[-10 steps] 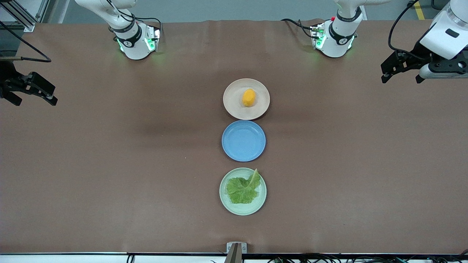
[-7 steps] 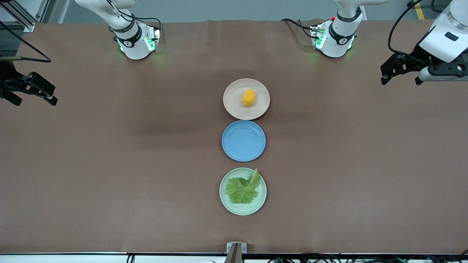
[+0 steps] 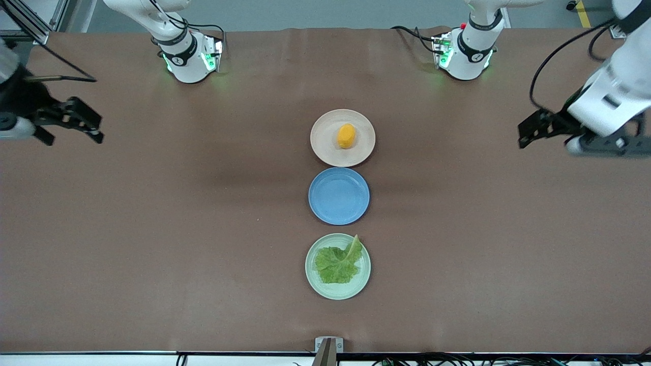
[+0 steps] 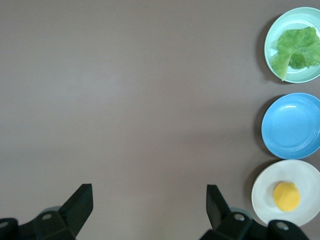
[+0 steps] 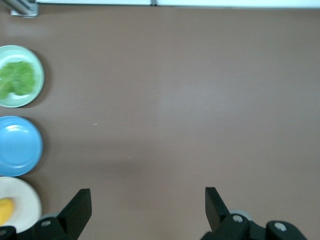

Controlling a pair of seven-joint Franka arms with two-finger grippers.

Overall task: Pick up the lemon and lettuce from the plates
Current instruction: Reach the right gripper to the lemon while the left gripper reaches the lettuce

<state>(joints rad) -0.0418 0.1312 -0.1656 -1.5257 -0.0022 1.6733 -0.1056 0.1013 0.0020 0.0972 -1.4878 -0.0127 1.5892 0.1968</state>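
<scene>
The lemon [image 3: 346,135] lies on the beige-pink plate [image 3: 320,137], the plate nearest the robots' bases. The lettuce [image 3: 338,264] lies on the mint green plate [image 3: 311,277], the plate nearest the front camera. My left gripper [image 3: 545,146] is open and empty over bare table at the left arm's end. My right gripper [image 3: 74,140] is open and empty over bare table at the right arm's end. The left wrist view shows its gripper [image 4: 149,200], the lemon [image 4: 287,196] and the lettuce [image 4: 296,46]. The right wrist view shows its gripper [image 5: 148,202], the lettuce [image 5: 17,79] and part of the lemon [image 5: 4,210].
An empty blue plate [image 3: 338,195] sits between the two task plates, all three in a row down the table's middle. Brown table surface [image 3: 178,229] spreads wide on both sides. A small metal bracket [image 3: 328,344] sits at the table edge nearest the front camera.
Both grippers have moved in toward the row of plates, the left one also lower in the front view. The lemon, lettuce and plates have not moved.
</scene>
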